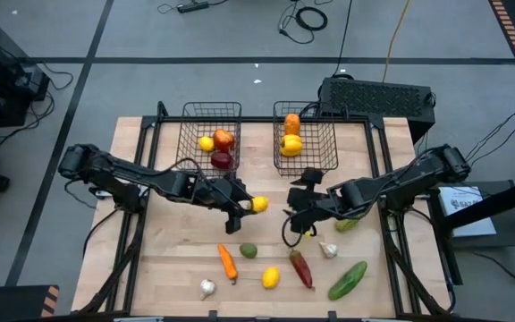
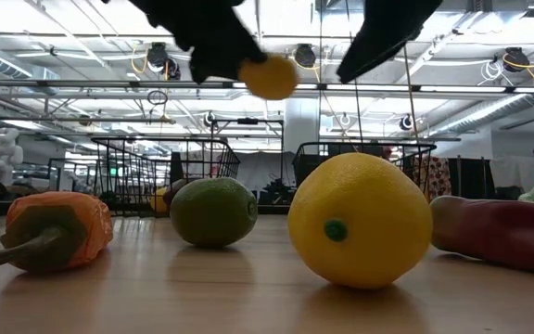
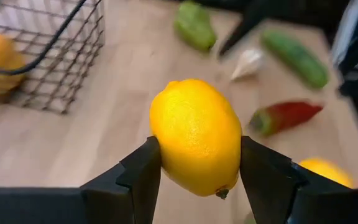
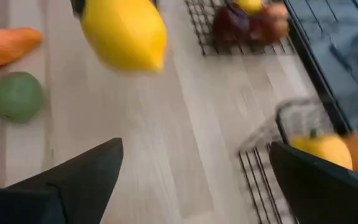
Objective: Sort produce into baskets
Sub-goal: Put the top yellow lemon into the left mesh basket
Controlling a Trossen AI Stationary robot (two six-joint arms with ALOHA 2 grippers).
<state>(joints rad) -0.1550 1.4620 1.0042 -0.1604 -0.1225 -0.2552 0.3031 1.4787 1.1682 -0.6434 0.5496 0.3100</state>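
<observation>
Wooden surface (image 1: 177, 259) under a workshop ceiling: left claw (image 1: 244, 211) carries a lemon (image 1: 259, 205) clear of the boards.

Its fingers pinch the lemon's sides, likely lifted to clear the wire rim of the left basket (image 1: 209, 134), which holds a lemon and apples; the right basket (image 1: 305, 139) holds yellow and orange pieces. The right claw (image 1: 299, 217) hangs close by, spread wide and empty, and could crowd the path. A lime (image 1: 249, 250), orange pepper, chilli (image 1: 301, 268), cucumber (image 1: 348, 279), garlic (image 1: 206, 288) wait loose.
</observation>
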